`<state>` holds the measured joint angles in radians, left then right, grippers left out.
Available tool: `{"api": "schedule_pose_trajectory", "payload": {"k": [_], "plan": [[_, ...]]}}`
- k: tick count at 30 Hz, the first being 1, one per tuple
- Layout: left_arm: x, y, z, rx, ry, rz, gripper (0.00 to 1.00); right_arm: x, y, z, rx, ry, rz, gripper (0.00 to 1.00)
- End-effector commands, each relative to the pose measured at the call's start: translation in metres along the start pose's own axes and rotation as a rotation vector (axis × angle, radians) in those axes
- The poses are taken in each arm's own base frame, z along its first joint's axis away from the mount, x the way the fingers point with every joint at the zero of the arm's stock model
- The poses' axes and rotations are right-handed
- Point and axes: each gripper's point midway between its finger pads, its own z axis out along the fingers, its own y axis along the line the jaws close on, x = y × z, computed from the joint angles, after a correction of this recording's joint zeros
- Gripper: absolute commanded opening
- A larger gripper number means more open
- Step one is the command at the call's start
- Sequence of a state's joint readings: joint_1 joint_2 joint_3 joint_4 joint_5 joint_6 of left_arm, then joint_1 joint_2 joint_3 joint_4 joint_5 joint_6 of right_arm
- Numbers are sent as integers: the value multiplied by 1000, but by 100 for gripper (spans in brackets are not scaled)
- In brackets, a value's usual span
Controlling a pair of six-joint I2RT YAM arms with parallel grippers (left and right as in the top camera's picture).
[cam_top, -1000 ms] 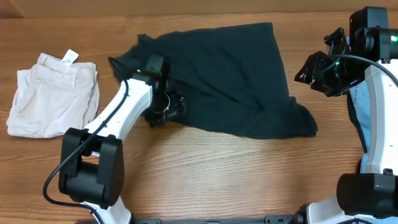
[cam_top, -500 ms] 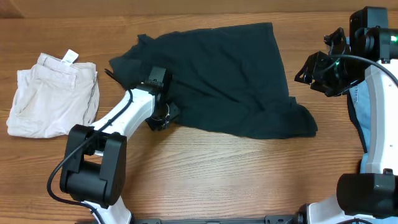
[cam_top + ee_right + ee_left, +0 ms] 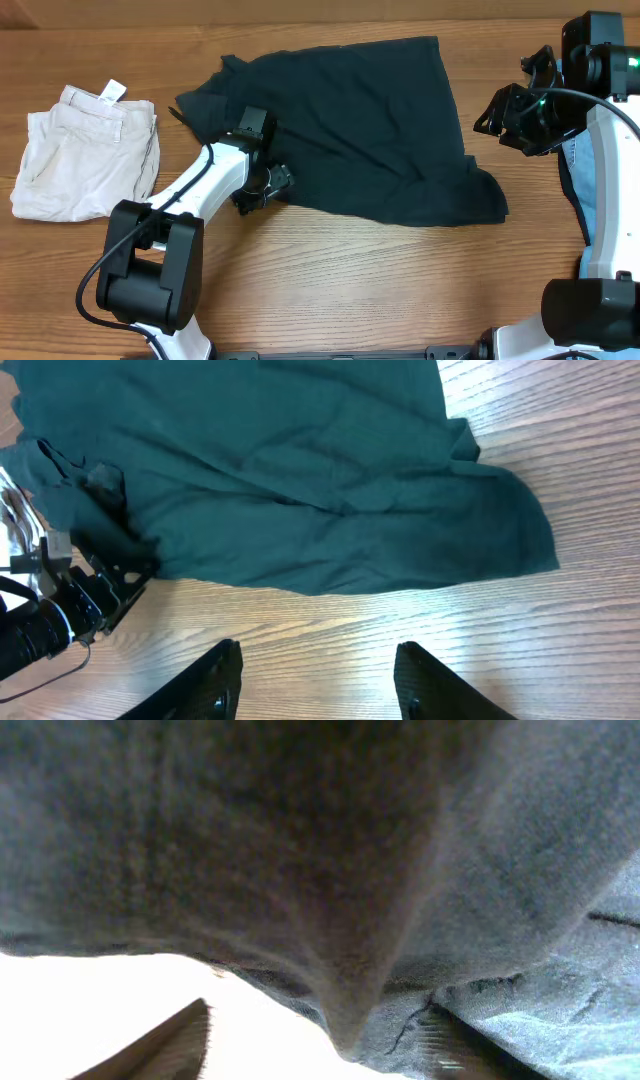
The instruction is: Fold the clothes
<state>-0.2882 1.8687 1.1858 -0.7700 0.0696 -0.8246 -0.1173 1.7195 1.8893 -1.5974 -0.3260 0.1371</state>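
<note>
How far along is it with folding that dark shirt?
Barely started. The dark shirt lies spread out and rumpled, with no tidy fold showing. The left tool is at its near left edge, cloth bunched against it; a grip can't be confirmed. The right tool hangs open beside it, empty. All folding remains.

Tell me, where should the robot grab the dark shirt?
The dark shirt is best grabbed at its near right corner. It pokes out past the rest with bare table around it, so the open right gripper could slide in from the right side.
</note>
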Motion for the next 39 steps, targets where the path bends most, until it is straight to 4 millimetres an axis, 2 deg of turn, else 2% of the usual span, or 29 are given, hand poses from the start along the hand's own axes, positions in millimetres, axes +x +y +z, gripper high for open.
{"api": "schedule_pose_trajectory", "payload": {"k": [1, 2, 3, 6, 8, 12, 14, 17, 20, 21, 24, 25, 27, 29, 31, 33, 37, 39], "plan": [[-8, 12, 4, -69, -50, 9, 32, 2, 2, -5, -11, -15, -11, 53], [-8, 13, 4, -74, -49, 39, 8, 2, 2, -5, -11, -15, -11, 53], [-5, 14, 4, -74, -32, 39, 4, 2, 2, -5, -11, -14, -11, 53], [11, 25, -4, -107, 41, 30, 4, 3, 2, -5, -11, -12, -10, 53], [26, 42, -28, -175, 108, 17, 4, 2, 2, -5, -11, -12, -10, 53], [44, 62, -64, -232, 169, 24, 4, 1, 2, -5, -12, -16, -12, 54], [52, 70, -76, -248, 184, 20, 13, 0, 2, -2, -12, -16, -12, 54], [61, 78, -87, -266, 205, 30, 18, 3, -3, 10, -6, 14, -1, 54], [69, 87, -92, -304, 244, 62, 20, 11, -14, 37, 2, 65, 29, 54], [70, 89, -93, -312, 247, 63, 20, 14, -18, 45, 6, 83, 47, 53], [69, 91, -93, -321, 242, 68, 22, 28, -31, 73, 19, 141, 79, 40], [63, 94, -93, -340, 212, 74, 27, 35, -36, 84, 26, 162, 109, 27], [47, 101, -92, -395, 126, 94, 43, 48, -47, 106, 40, 199, 177, 17], [34, 102, -87, -406, 66, 127, 50, 64, -57, 125, 52, 240, 241, 4], [31, 100, -76, -386, 51, 147, 50, 81, -61, 141, 32, 287, 265, 4], [28, 100, -63, -378, 28, 149, 47, 89, -61, 148, 13, 308, 271, 4], [24, 91, -40, -307, -7, 154, 46, 89, -52, 149, -45, 314, 246, 4], [26, 92, -37, -305, 0, 153, 59, 90, -48, 149, -72, 320, 228, 4]]}}
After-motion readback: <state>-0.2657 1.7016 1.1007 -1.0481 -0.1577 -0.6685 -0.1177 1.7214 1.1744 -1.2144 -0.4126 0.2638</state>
